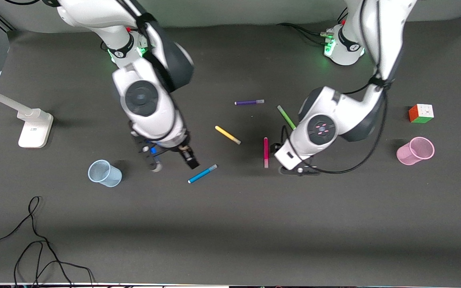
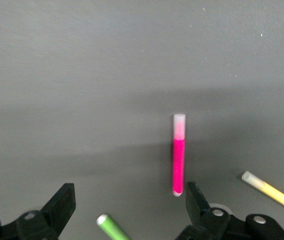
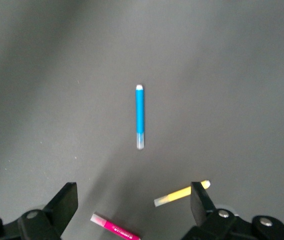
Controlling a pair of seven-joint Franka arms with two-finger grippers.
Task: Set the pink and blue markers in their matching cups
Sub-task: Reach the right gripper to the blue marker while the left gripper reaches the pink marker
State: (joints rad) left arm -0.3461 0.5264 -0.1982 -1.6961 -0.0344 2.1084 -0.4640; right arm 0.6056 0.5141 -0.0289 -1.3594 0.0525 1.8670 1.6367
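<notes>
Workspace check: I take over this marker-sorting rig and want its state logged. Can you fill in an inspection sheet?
Surface: dark grey mat, flat.
Job's things: thin magenta-pink marker and bright blue marker lie flat on the mat, outside the cups. Pale blue translucent cup stands toward the right arm's end, pale pink translucent cup toward the left arm's end.
Clutter: yellow pen, green pen, purple pen, colourful puzzle cube.
Grippers: left gripper open, beside the pink marker; right gripper open, beside the blue marker; both hold nothing.
Cables: loose black cable on the mat near the front camera.
Surroundings: white stand at the right arm's end.
</notes>
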